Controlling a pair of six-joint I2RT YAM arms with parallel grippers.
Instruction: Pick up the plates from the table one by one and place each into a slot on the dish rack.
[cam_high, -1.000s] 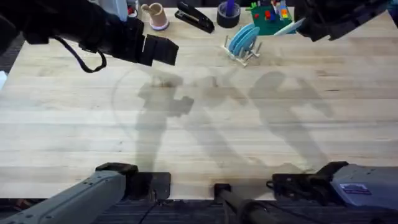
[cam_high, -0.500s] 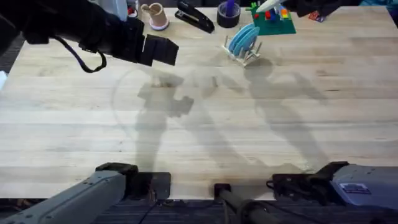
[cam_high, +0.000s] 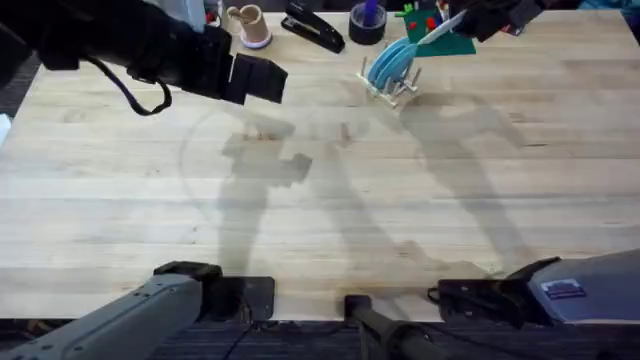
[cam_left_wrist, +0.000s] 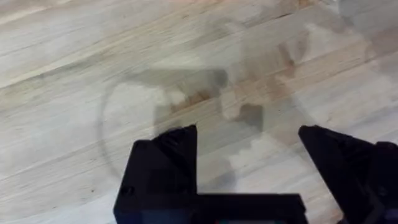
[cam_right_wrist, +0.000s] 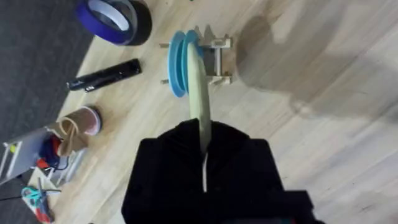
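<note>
1. We see the right gripper pinched tight on a cream plate, holding it by its edge so the plate stands up thin.
2. We see that cream plate up in the air, right by the dish rack at the far side of the table.
3. From the right wrist camera, the cream plate lines up just beside the blue plates, but we cannot tell if it touches them.
4. We see the blue plates standing on edge in the dish rack.
5. We see the left gripper wide open with nothing in it, its black fingers far apart over bare wood.
6. We see the left gripper up above the far left part of the table, well apart from the rack.
7. We see a stapler, a small cup and a roll of tape along the far edge.
</note>
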